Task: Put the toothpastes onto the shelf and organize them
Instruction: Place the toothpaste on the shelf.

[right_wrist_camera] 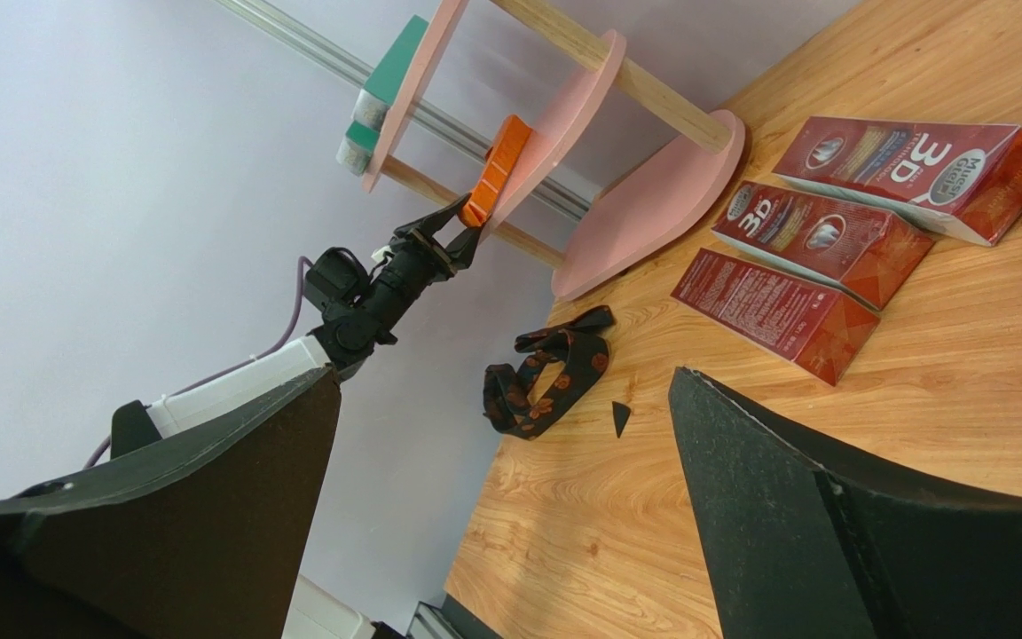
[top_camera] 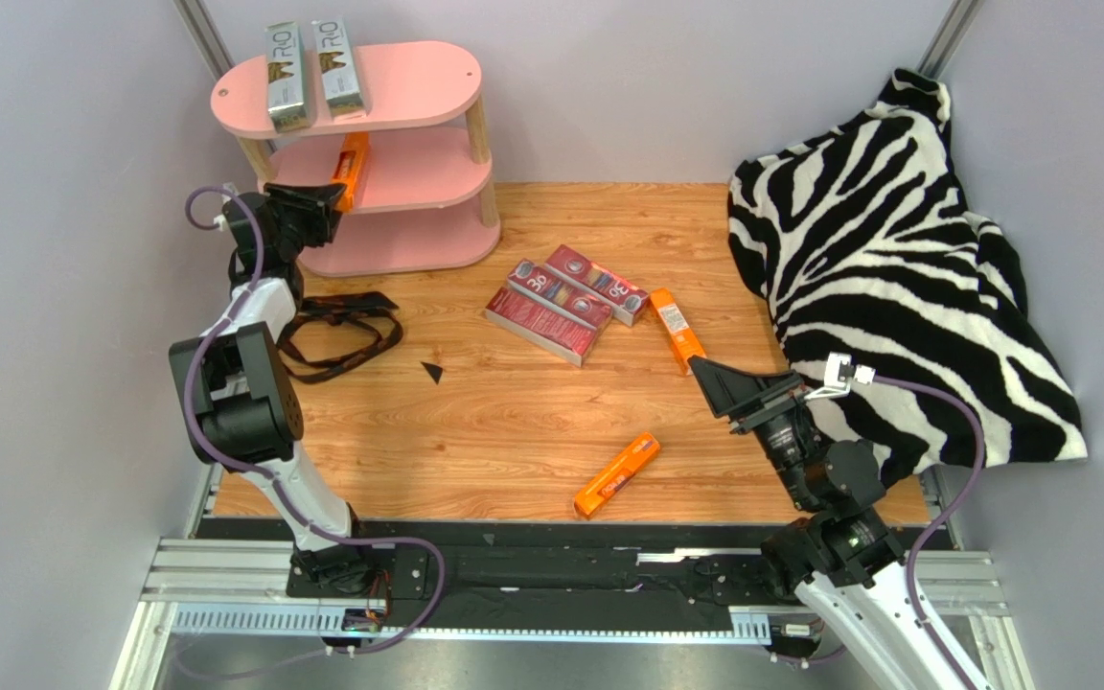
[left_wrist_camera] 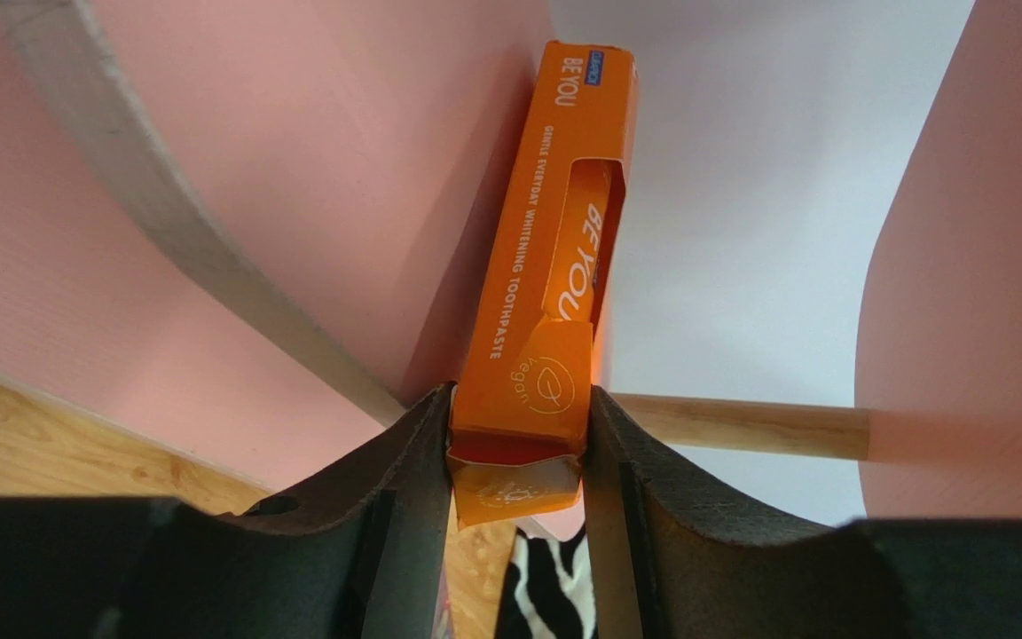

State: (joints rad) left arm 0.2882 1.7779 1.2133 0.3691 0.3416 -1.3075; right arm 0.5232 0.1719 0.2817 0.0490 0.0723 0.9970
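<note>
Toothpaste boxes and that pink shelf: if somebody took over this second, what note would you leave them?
Left jaws: closed on the end of an orange carton that lies partly on the shelf's middle tier.
Right jaws: open, holding nothing, over the table beside another orange carton.
Done: two silver cartons lie side by side on the top tier.
Left to do: release the first orange one, then shelve the three dark red cartons, the other orange one and a third orange carton nearer the arms.
</note>
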